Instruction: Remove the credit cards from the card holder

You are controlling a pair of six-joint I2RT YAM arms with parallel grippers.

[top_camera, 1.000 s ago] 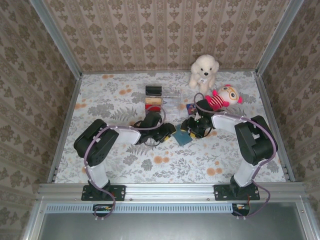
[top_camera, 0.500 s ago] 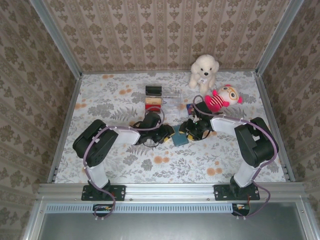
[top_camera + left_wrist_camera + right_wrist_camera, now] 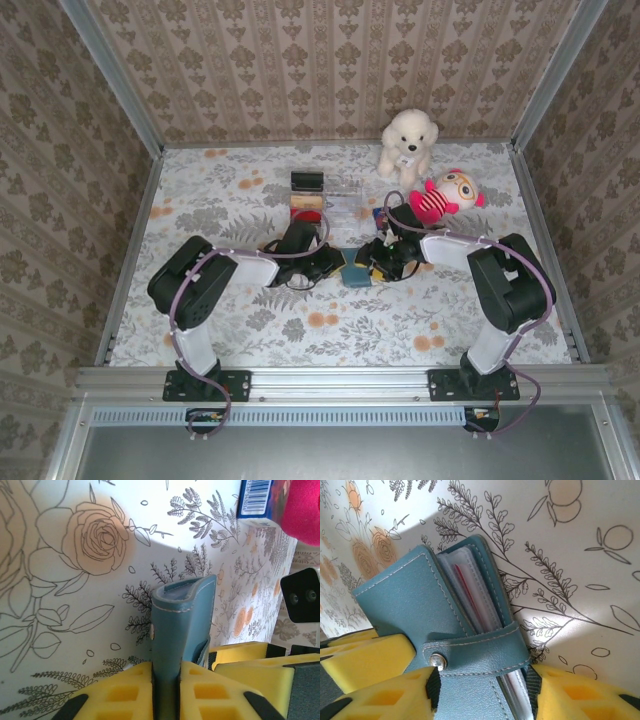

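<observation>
Left gripper (image 3: 166, 700) is closed tight on the teal stitched-leather card holder (image 3: 182, 615). Its yellow foam pads (image 3: 120, 692) press both faces of the holder near one edge, so the holder stands on edge above the white floral table cover (image 3: 75, 580). By my reading this grip is an anchor, steadying the body of the holder so the other arm has something to pull against.

From the right wrist view, the holder's open side fans out a little, with a stack of clear plastic sleeves (image 3: 451, 580) between the covers. A thin red credit card (image 3: 469, 597) shows as a sliver inside one sleeve, so the cards are in the holder and none is out yet. A teal snap strap (image 3: 480, 650) crosses the lower end and looks fastened, which probably keeps the covers from spreading wider.

Right gripper (image 3: 485, 685) brackets that strap end, with its fingers apart on either side of the holder. It appears part open, not closed on the holder or on a card.

I can't pick out the dark card, because the sleeves overlap and only their edges show. The strap and pads cover the holder's lower part. In the overhead view both grippers crowd the holder at mid-table, so little of it is readable. A white plush bear (image 3: 407, 140) sits well apart at the back.
</observation>
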